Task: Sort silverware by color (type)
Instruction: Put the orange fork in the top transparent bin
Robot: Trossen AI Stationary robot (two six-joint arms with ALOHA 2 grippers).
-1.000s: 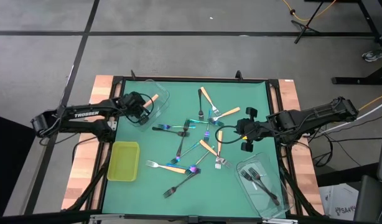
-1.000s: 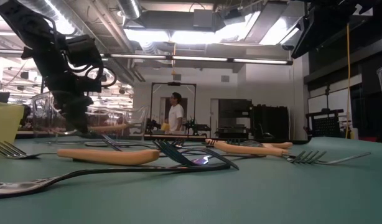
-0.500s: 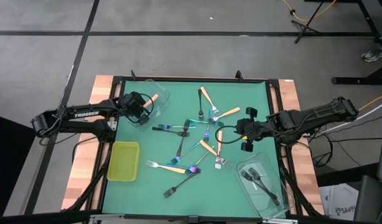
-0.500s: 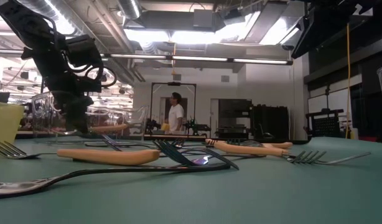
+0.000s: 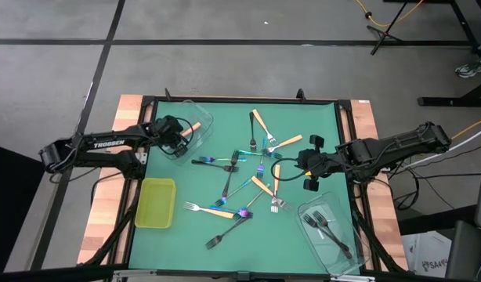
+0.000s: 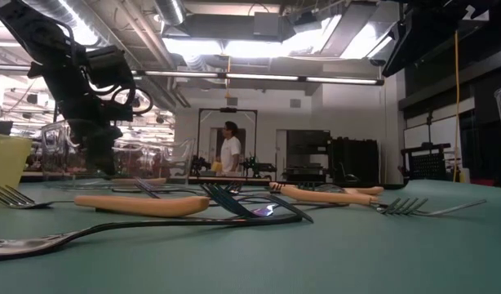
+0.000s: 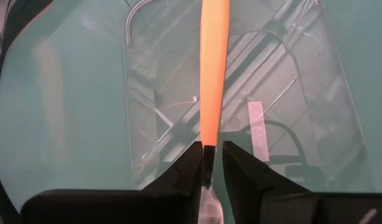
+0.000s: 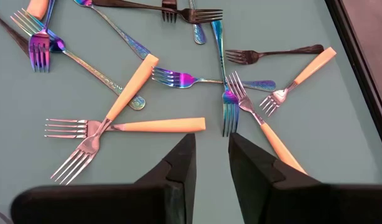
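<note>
An orange-handled fork (image 7: 214, 68) lies in the clear tub (image 5: 195, 117) at the table's far left, its handle pointing away from my left gripper (image 7: 211, 163). That gripper is open, its fingers standing on either side of the fork's thin silver neck with a gap showing. More forks, orange-handled, dark and iridescent, lie scattered on the green mat (image 5: 248, 172). My right gripper (image 8: 211, 155) hangs open above the right side of that pile (image 5: 303, 168), with nothing between its fingers.
A second clear tub (image 5: 346, 251) at the near right holds dark forks (image 5: 325, 227). A yellow-green tray (image 5: 156, 202) stands at the near left. In the low view, forks (image 6: 144, 204) lie close to the camera, and a person stands far back in the room.
In the low view the orange handle beside my left gripper, held level above the tub floor before, has dropped lower into the tub. Neither arm has moved.
</note>
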